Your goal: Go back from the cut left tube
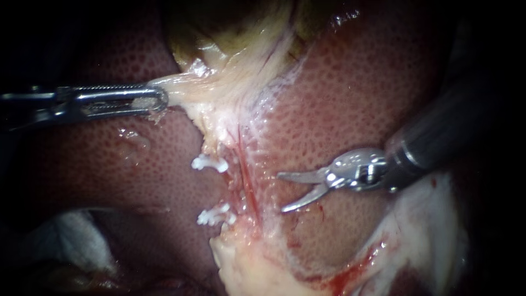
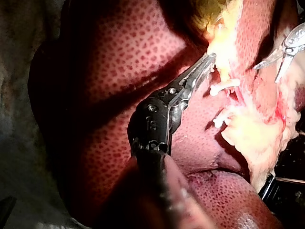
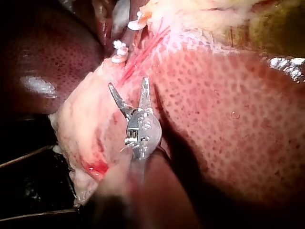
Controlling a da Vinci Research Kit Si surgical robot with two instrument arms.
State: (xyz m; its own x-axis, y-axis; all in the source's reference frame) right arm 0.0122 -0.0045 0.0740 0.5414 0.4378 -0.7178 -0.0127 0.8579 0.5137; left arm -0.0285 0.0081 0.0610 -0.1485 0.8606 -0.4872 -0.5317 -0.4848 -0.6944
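Two white clips sit on pale tissue, an upper clip (image 1: 209,163) and a lower clip (image 1: 215,215), with a gap between them. A thin red tube (image 1: 247,183) runs just to their right. My right instrument (image 1: 281,192) comes in from the right, its two curved blades open and apart from the tube, over the liver (image 1: 356,98). The right wrist view shows the same blades (image 3: 127,85) spread with nothing between them. My left instrument (image 1: 161,101) is shut on pale tissue (image 1: 186,87) at the gallbladder's (image 1: 230,33) lower end, pulling it left.
Pale fatty tissue (image 1: 246,268) with some blood lies below the clips and under the right shaft. White gauze (image 1: 76,235) shows at the lower left. In the left wrist view the right instrument (image 2: 271,69) hangs beyond the clips (image 2: 224,86).
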